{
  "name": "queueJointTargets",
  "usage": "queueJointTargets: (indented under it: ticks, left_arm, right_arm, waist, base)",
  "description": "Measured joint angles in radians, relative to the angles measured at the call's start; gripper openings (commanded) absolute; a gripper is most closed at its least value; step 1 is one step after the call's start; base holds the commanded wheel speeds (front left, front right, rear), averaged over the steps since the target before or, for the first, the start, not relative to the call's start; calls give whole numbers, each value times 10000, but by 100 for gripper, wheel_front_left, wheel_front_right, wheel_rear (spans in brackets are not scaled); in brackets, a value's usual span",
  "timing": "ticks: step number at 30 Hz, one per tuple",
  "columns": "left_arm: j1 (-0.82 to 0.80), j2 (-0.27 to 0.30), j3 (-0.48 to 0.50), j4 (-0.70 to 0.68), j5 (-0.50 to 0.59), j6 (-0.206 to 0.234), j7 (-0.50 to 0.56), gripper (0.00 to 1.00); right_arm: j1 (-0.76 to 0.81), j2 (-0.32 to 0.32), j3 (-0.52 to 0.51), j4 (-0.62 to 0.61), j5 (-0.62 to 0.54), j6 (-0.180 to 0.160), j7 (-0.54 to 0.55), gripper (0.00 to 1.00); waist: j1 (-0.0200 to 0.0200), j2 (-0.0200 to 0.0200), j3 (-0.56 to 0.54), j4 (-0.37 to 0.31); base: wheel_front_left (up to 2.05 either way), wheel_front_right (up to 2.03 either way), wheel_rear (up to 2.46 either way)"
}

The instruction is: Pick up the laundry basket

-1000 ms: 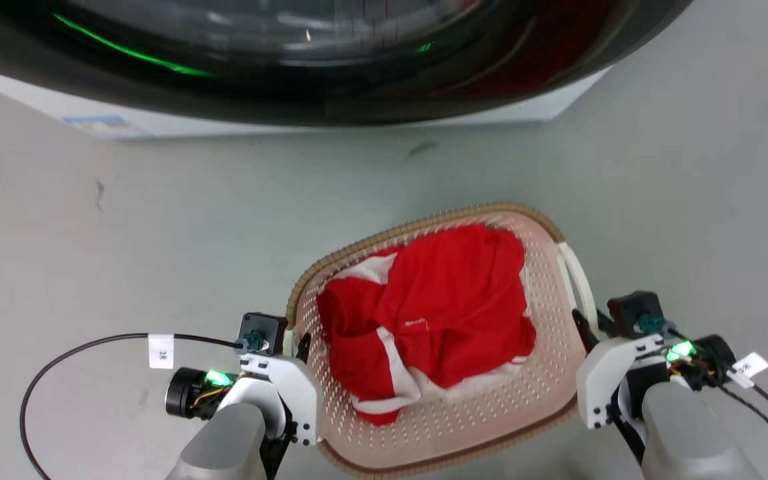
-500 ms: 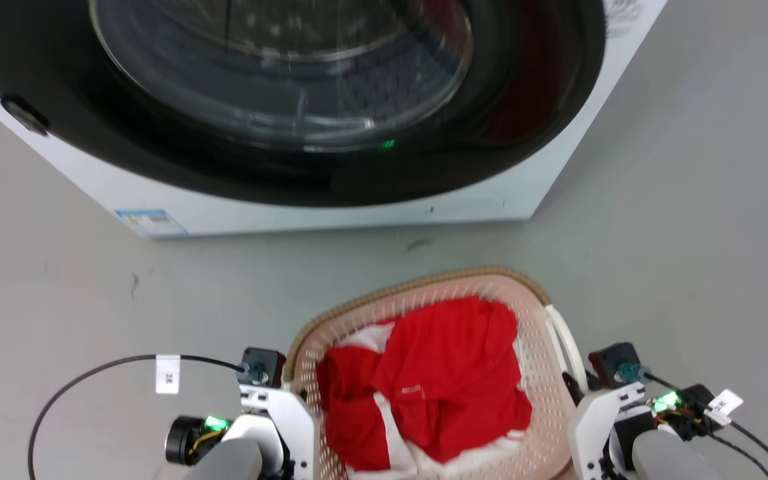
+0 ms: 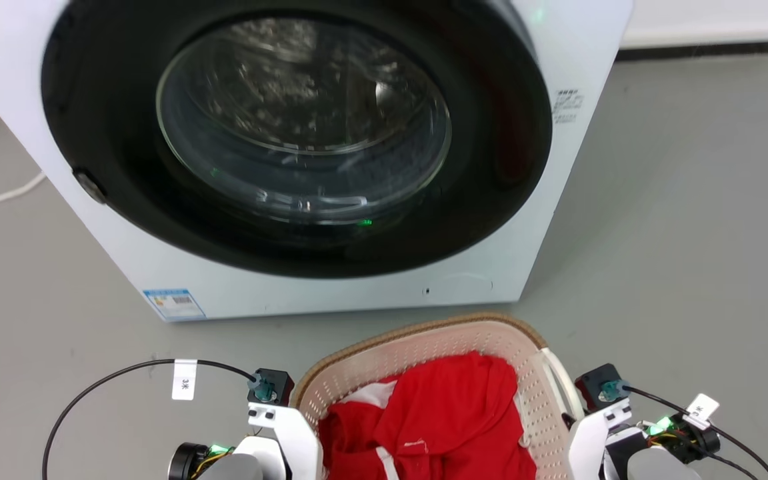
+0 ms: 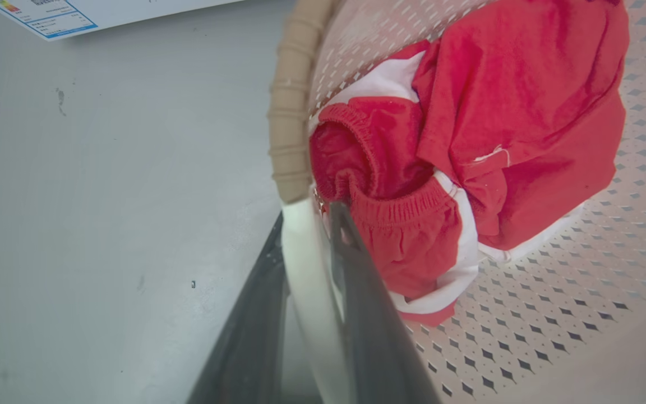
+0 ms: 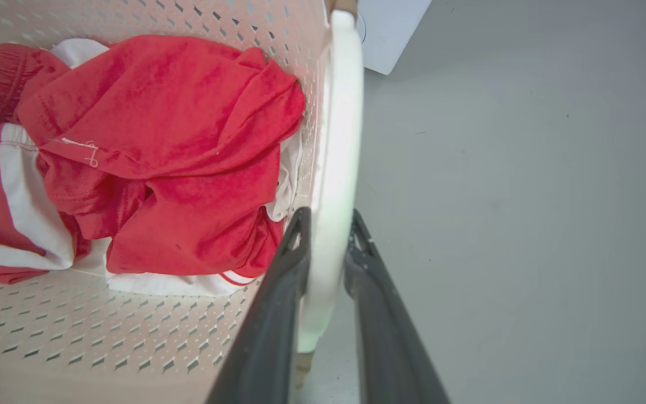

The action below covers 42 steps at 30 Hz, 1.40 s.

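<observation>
Laundry basket (image 3: pixel 384 370), rounded, perforated cream plastic

My left claw (image 4: pixel 309 216) and right claw (image 5: pixel 328 216) each pinch tight on a side of the laundry basket (image 3: pixel 424 340). In the head view, my left wrist (image 3: pixel 287 433) sits bottom left, my right wrist (image 3: pixel 591 433) bottom right.
</observation>
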Motion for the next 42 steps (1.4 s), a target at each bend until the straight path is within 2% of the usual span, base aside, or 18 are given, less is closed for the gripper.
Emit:
queueJointTargets:
  ticks: [9,24,42]
  left_arm:
    - [99,311,-654,-259,-777,-2,966,0]
    - [-437,721,-1494,-491,-1923,-2,2211,0]
    - [-564,911,-2295,-506,-2899,-23,2470,0]
  right_arm:
    - [238,10,771,12,598,0,982,0]
    - [-281,15,2320,0,1916,-2,2305,0]
    - [-472,-249,3933,-2,3741,0,2811,0]
  waist:
    - [0,0,-833,15]
    - [1,0,-1158,-95]
    - [2,0,-1163,-109]
  base:
    - [0,0,0]
    - [0,0,0]
    - [0,0,0]
